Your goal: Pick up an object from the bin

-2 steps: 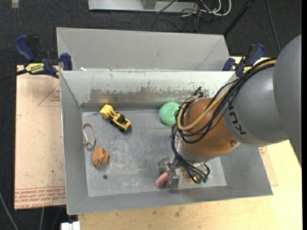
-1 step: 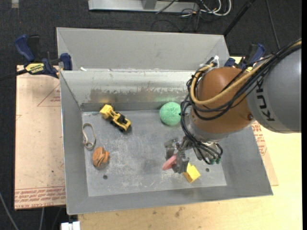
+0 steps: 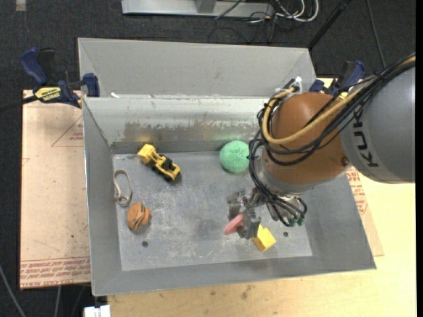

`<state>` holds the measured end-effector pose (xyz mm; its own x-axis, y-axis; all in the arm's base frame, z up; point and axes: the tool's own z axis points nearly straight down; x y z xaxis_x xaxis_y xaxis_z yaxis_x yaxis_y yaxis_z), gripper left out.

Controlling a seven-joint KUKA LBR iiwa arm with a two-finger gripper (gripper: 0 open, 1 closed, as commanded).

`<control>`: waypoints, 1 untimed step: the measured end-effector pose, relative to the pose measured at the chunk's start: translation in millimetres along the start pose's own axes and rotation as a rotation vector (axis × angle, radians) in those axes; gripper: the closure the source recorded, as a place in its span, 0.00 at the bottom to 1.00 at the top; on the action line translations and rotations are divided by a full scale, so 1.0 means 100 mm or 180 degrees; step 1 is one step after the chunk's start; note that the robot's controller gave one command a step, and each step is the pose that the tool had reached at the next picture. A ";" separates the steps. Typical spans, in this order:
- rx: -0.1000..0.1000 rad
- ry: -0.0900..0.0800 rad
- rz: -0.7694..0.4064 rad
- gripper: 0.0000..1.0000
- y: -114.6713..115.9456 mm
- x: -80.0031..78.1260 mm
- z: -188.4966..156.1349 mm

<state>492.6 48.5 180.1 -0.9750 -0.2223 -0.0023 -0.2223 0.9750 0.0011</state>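
My gripper (image 3: 242,218) is low over the bin floor at the front right, under the arm's brown cover. Its dark fingers stand around a small pink stick-like piece (image 3: 232,226) that lies on the floor at their tips. A yellow block (image 3: 264,238) lies just right of the fingers, touching or nearly touching them. A green ball (image 3: 234,156) rests behind the gripper, near the back wall.
A yellow toy digger (image 3: 158,162) lies at the back left. A loop of light grey-beige cord and an orange-brown lump (image 3: 137,216) lie by the left wall. The arm comes in from the right over the bin's right side.
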 end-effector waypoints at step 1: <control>-0.0001 0.0015 0.0096 1.00 -0.07 0.00 -0.60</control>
<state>494.3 41.3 239.9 -0.9813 -0.1927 0.0024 -0.1927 0.9813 0.0013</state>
